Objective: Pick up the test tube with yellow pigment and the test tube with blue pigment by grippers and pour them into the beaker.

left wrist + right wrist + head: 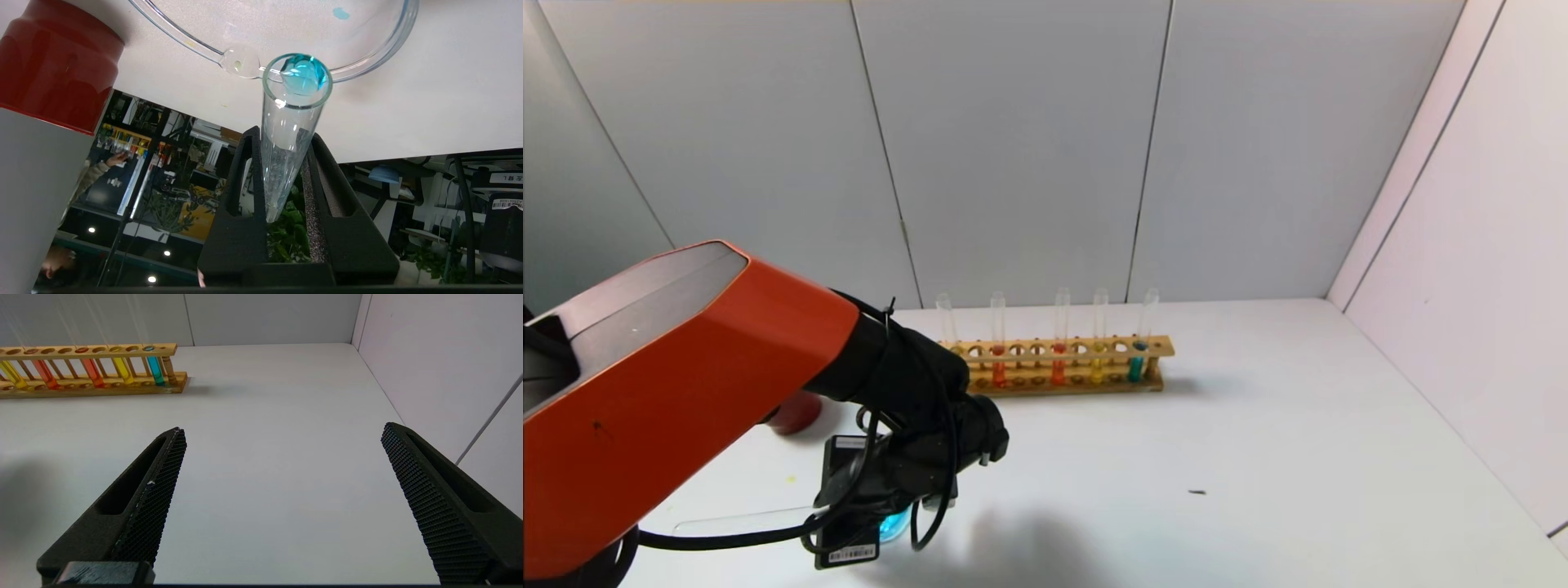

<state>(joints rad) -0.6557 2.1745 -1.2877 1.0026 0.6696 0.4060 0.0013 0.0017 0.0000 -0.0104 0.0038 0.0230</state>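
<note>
My left gripper [890, 502] [282, 134] is shut on the test tube with blue pigment [290, 118]. The tube is tipped, with its mouth over the rim of the clear beaker [367, 61] and cyan liquid pooled at the mouth. A small blue drop lies inside the beaker. In the head view the wrist hides most of the beaker, but part of its clear rim shows left of the gripper, and a cyan glow [894, 523] shows under the wrist. A test tube with yellow pigment [1098, 359] [122, 369] stands in the wooden rack [1062, 377] [90, 381]. My right gripper [282, 430] is open and empty above bare table.
The rack at the back also holds a second blue tube [1136, 359] [155, 369], two orange-red tubes and another yellow tube. A dark red cup [796, 412] [53, 65] stands beside the beaker. White walls close the back and right.
</note>
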